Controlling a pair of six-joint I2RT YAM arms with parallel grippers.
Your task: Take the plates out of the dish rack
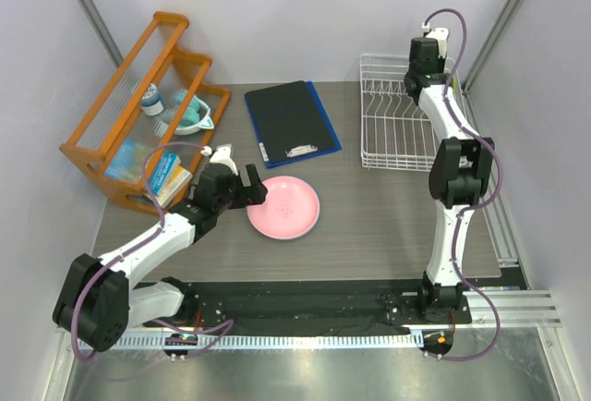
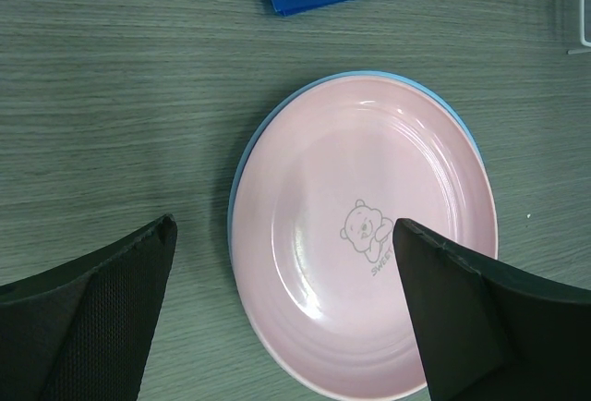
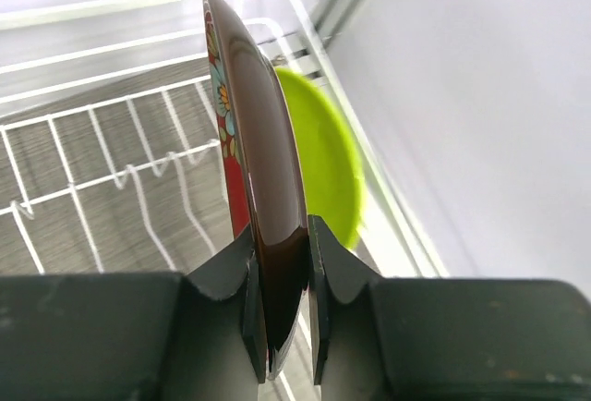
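Your right gripper [image 3: 282,327] clamps the upright dark red plate [image 3: 263,142] at the dish rack [image 3: 102,103], with the lime green plate [image 3: 323,151] beside it. Your left gripper [image 2: 284,227] gapes wide over the pink plate [image 2: 323,179].

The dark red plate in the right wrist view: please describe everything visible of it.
The dark red plate stands on edge, seen nearly edge-on. Its back is glossy, like smooth plastic; its face, turned left, carries a colourful flower pattern. The right gripper is shut on its near rim, one finger each side. It is over the wire dish rack, with the lime green plate behind. Whether it touches the rack cannot be seen.
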